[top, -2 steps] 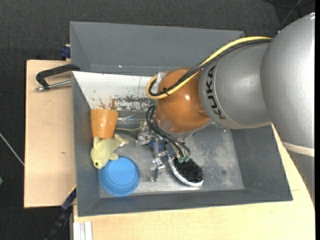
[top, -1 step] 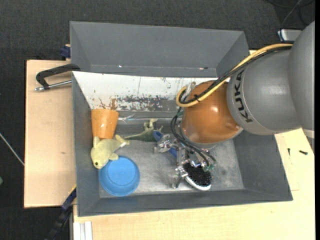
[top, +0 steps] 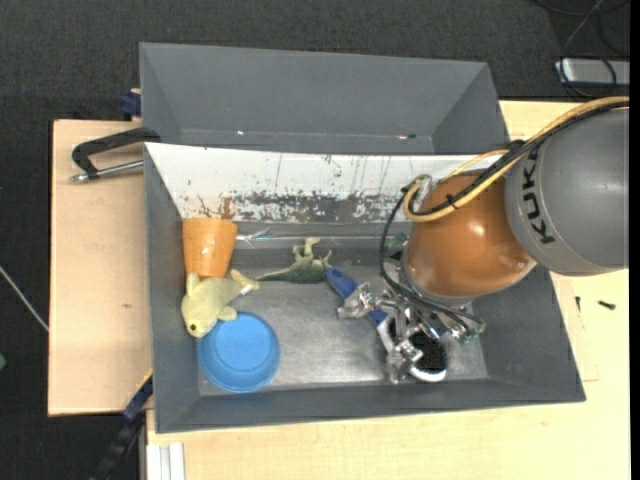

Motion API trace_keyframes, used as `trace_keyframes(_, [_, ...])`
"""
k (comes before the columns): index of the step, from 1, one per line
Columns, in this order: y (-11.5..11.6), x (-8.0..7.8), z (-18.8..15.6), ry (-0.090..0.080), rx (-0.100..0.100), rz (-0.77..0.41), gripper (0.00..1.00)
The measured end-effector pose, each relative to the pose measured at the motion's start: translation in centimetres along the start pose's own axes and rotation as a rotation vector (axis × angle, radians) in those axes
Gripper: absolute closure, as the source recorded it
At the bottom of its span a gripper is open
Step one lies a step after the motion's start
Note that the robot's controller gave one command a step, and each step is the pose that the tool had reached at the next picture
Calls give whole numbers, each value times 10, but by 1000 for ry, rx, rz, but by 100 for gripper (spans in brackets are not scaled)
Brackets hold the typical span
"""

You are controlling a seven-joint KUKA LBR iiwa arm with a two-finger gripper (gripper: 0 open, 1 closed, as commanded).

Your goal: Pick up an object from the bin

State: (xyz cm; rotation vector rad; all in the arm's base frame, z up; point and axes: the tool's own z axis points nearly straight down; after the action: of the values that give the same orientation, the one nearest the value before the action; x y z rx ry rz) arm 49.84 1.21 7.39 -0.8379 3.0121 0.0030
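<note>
One end effector [top: 405,346] low in front-right corner of grey metal bin [top: 300,98] | over small black rounded object [top: 432,360] | grip state: can't tell | blue elongated piece [top: 341,282] just left | green toy lizard [top: 300,268] further left

Dark grey carpeted floor [top: 300,8]

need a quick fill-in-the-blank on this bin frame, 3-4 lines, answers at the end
1. The round bowl at the front left of the bin is ____ in colour.
2. The yellow plush toy lies between that bowl and the ____ cup.
3. The small toy animal near the back wall is ____.
4. The tool sits in the ____ half of the bin as the camera sees it.
Missing words: blue; orange; green; right.
</note>
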Motion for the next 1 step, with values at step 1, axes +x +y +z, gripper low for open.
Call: trace_keyframes(1, [-36,12,1,-1,1,-355,0])
